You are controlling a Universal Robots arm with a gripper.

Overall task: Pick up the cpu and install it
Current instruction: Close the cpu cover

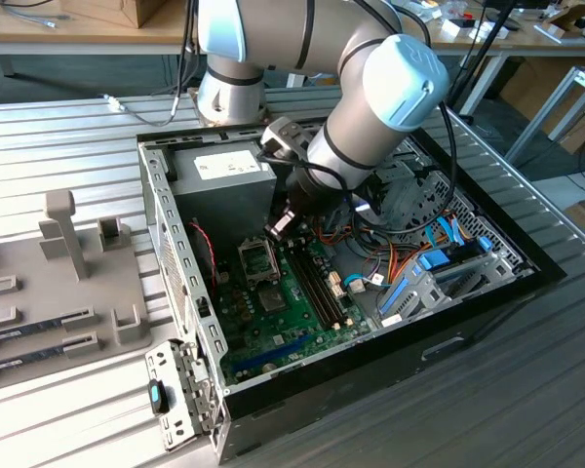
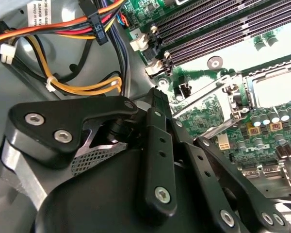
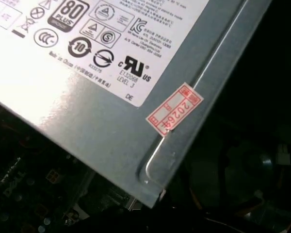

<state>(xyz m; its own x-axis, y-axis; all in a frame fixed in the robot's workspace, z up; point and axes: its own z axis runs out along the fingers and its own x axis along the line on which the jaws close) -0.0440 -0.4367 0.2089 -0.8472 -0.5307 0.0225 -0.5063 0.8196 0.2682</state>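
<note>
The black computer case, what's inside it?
A green circuit board, a grey metal power supply box, and orange and blue cables. The grey robot arm reaches in and covers what lies beneath it.

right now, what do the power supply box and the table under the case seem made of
Power supply box: probably bare grey sheet metal, with a soft sheen and a pressed ridge along its edge. Table: likely metal, matte silver, ribbed in parallel slats.
</note>
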